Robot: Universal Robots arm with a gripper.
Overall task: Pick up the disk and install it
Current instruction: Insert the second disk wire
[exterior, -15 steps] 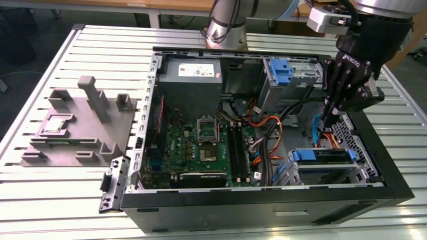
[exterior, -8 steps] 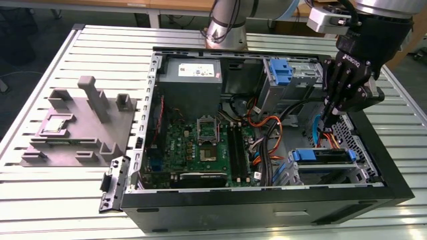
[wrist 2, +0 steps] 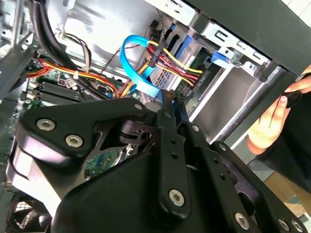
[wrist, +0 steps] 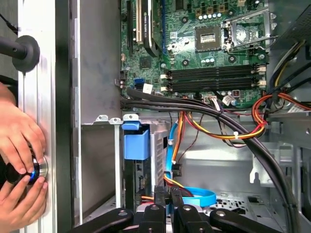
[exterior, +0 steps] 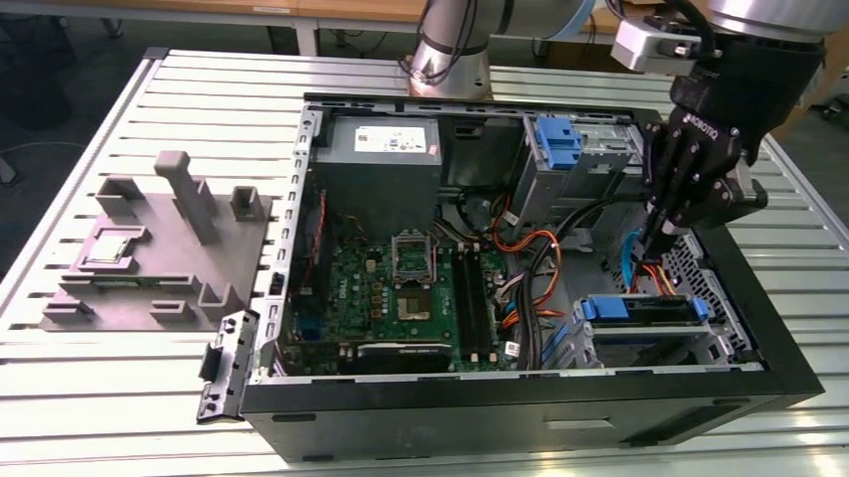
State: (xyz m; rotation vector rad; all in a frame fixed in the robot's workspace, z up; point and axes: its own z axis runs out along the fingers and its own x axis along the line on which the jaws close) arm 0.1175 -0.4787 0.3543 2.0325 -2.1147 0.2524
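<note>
The disk (exterior: 647, 310) sits in the lower drive bay at the front corner of the open computer case (exterior: 531, 402), on the exterior view's right. Its blue bracket tab (wrist: 136, 142) shows in the first wrist view, with the disk's edge (wrist: 140, 177) below it in the metal cage. My gripper (exterior: 659, 234) hangs inside the case just above and behind that bay, among the cables. Its black fingers (wrist 2: 167, 104) are almost closed next to a blue flat cable (wrist 2: 133, 73), most likely with a cable between them. In the first wrist view the gripper (wrist: 170, 191) is beside the blue cable loop (wrist: 197, 196).
Orange, red and black cables (wrist: 228, 128) cross the case beside the motherboard (exterior: 398, 288). A grey power-supply box (exterior: 385, 139) and an upper bay with a blue bracket (exterior: 564, 139) stand at the back. A grey fixture block (exterior: 153, 248) lies outside. A person's hands (wrist: 19, 145) hold a black knob beside the case.
</note>
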